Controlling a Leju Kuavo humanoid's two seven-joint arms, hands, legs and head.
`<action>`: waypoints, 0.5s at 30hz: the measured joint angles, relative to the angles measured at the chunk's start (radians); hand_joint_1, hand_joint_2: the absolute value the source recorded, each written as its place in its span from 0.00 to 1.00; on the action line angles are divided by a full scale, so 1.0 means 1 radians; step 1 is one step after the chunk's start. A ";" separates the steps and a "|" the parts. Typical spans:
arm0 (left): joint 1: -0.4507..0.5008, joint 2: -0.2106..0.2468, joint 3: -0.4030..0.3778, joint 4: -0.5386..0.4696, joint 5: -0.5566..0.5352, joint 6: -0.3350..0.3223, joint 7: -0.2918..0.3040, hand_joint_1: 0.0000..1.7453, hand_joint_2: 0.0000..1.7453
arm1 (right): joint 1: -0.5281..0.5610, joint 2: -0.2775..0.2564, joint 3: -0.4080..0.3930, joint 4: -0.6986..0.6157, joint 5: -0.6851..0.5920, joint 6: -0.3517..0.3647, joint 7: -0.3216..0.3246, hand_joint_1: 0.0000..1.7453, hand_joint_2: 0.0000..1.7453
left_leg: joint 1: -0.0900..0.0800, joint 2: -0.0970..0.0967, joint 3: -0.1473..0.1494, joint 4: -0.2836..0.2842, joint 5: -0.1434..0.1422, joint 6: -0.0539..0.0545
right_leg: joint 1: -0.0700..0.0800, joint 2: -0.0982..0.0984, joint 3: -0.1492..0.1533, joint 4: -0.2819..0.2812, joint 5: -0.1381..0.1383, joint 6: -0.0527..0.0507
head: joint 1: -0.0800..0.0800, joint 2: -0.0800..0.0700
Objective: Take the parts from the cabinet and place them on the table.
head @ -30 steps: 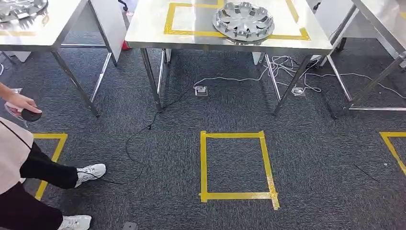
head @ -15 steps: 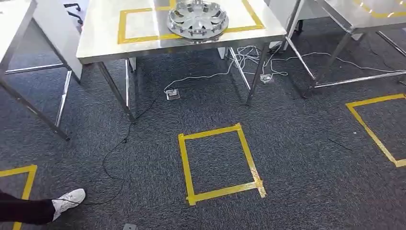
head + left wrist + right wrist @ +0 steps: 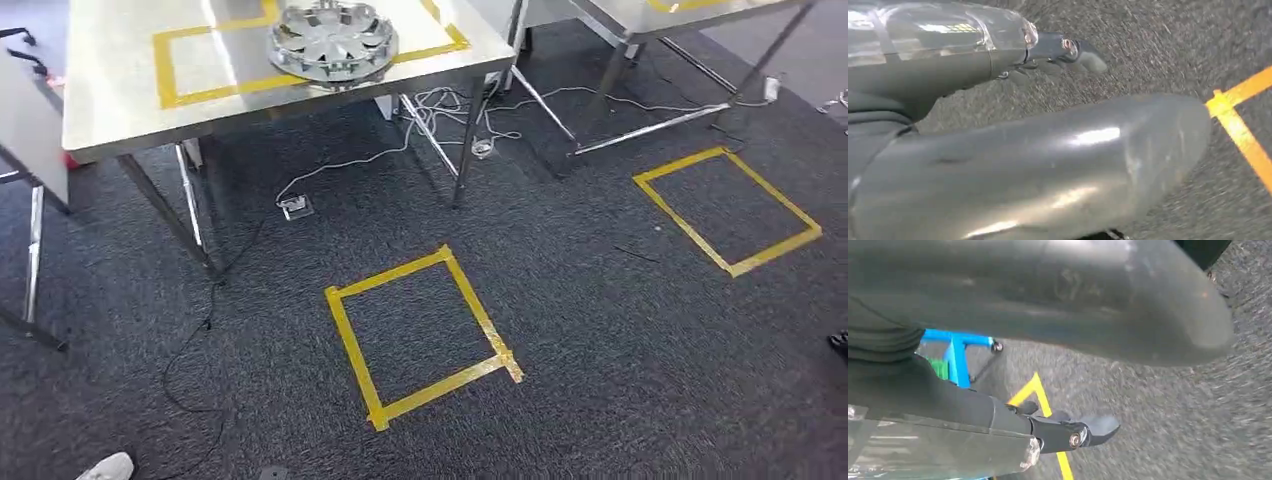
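On the table (image 3: 110,90) at the far side of the floor lies one part (image 3: 332,42), a round silver wheel cover. It sits at the near side of the yellow square (image 3: 190,60) taped on the top, partly over the tape line and close to the table's front edge.

Both robot hands hang low over the dark carpet (image 3: 600,340). The left hand (image 3: 1038,160) is wide and holds nothing. Its fat thumb and its dark fingers (image 3: 1073,50) are apart. The right hand (image 3: 1058,305) is wide and holds nothing too.

What could go wrong? I think the cables (image 3: 200,350) on the carpet are the big worry. One black cable runs from the table leg toward the near floor, and white ones lie in a heap under the table. A walking robot could catch a foot in them and trip. A white shoe (image 3: 105,467) peeks in at the near left and a dark shoe (image 3: 838,345) at the right edge, so people stand near and could get bumped. Also, the part lies close to the table edge. A push from the next part set down could slide it off.

The head view gives the table, the part and the floor squares (image 3: 415,335). The right wrist view adds a blue frame (image 3: 955,352) with a bit of green beside it. I cannot tell if that belongs to the cabinet. The wrist views tell how the hands are.
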 joint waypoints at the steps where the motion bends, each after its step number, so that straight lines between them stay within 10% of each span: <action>1: -0.001 0.000 0.000 0.000 0.000 0.000 0.000 0.00 0.00 | 0.003 0.000 0.000 0.000 0.000 0.000 0.000 0.00 0.00 | -0.006 0.011 0.002 0.000 -0.002 0.001 | 0.005 -0.001 0.031 -0.052 0.037 -0.010 | 0.003 0.000; 3: -0.005 -0.001 0.000 0.000 0.000 0.000 0.000 0.00 0.00 | 0.003 -0.001 -0.001 0.000 0.000 0.000 0.000 0.00 0.00 | -0.014 0.027 0.007 -0.001 -0.004 0.003 | 0.027 -0.029 0.129 -0.237 0.125 -0.046 | 0.008 0.000; 4: -0.008 -0.005 0.000 0.000 0.000 0.000 0.000 0.00 0.00 | 0.001 -0.006 -0.001 0.000 0.000 0.000 0.000 0.00 0.00 | -0.015 0.033 0.008 -0.002 -0.005 0.003 | 0.042 -0.069 0.158 -0.291 0.114 -0.071 | 0.002 0.000; 9: -0.011 -0.011 -0.004 -0.003 0.000 -0.002 0.001 0.00 0.00 | 0.004 -0.006 -0.001 0.002 0.003 0.001 0.000 0.00 0.00 | -0.022 0.066 0.014 -0.019 -0.005 -0.011 | 0.040 -0.036 0.182 -0.352 0.136 -0.090 | 0.015 0.000; 10: -0.013 -0.009 -0.006 -0.002 0.000 -0.002 0.001 0.00 0.00 | 0.005 -0.005 -0.001 0.002 0.003 0.001 0.000 0.00 0.00 | -0.013 -0.016 0.010 0.003 -0.020 -0.020 | 0.033 -0.029 0.191 -0.372 0.147 -0.078 | 0.016 0.000; 11: -0.013 -0.009 -0.007 -0.002 0.000 -0.002 0.000 0.00 0.00 | 0.002 -0.005 -0.001 0.002 0.003 0.000 0.000 0.00 0.00 | -0.008 -0.055 -0.015 0.055 -0.054 -0.024 | 0.027 -0.021 0.193 -0.381 0.153 -0.081 | 0.013 0.000; 13: -0.009 -0.008 -0.008 -0.001 0.000 -0.003 0.000 0.00 0.00 | -0.004 -0.005 -0.001 0.002 0.003 0.000 0.000 0.00 0.00 | 0.002 -0.071 -0.093 0.215 -0.124 -0.038 | 0.020 0.007 0.192 -0.382 0.155 -0.080 | -0.002 0.000; 15: -0.004 -0.007 -0.008 -0.001 0.000 -0.003 0.002 0.00 0.00 | -0.001 -0.001 -0.001 0.002 0.003 0.000 0.002 0.00 0.00 | 0.014 -0.066 -0.132 0.270 -0.121 -0.051 | 0.013 0.035 0.192 -0.378 0.152 -0.073 | -0.008 0.000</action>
